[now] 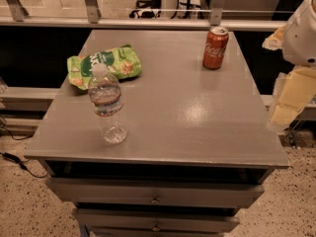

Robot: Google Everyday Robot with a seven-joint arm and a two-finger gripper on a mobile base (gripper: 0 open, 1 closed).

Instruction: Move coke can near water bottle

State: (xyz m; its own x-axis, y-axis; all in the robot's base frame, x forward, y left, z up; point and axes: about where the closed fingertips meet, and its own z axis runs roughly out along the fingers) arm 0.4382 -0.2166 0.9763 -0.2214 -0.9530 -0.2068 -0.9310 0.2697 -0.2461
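Note:
The red coke can (216, 48) stands upright at the far right of the grey table top (187, 112). The clear water bottle (107, 104) with a white cap stands upright near the front left. They are far apart, across the table from each other. My gripper (290, 98) hangs at the right edge of the view, beside the table's right edge, off the table and to the right of and nearer than the can. It holds nothing that I can see.
A green snack bag (104, 65) lies flat at the far left, just behind the bottle. The table has drawers (155, 197) below its front edge. A rail and glass wall run behind the table.

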